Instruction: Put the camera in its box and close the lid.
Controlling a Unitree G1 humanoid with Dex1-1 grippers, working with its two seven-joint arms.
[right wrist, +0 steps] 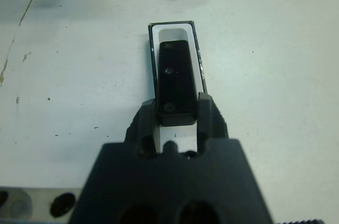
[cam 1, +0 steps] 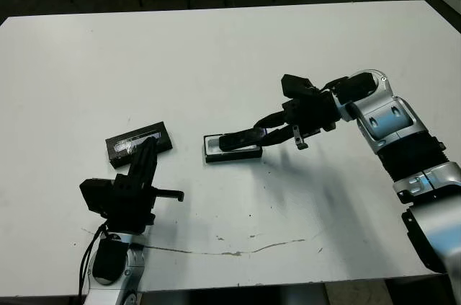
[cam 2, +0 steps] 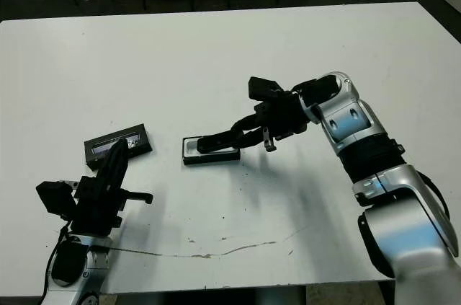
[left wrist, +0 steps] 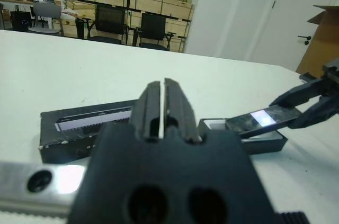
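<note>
The box [cam 1: 230, 155], a shallow black tray with white lining, lies at the table's middle. My right gripper [cam 1: 263, 134] is shut on one end of the camera [cam 1: 238, 140], a slim black bar. The camera hangs lengthwise over the box, tilted, with its far end low in the white lining [right wrist: 175, 30]. In the right wrist view the camera [right wrist: 175, 78] sits between both fingers. The lid [cam 1: 126, 146], a flat black panel with silvery print, lies to the left of the box. My left gripper [cam 1: 148, 149] is shut on nothing, just in front of the lid [left wrist: 79, 123].
A thin dark crack line [cam 1: 238, 251] runs across the table near the front edge. Chairs and stacked crates [left wrist: 127, 1] stand beyond the table's far side.
</note>
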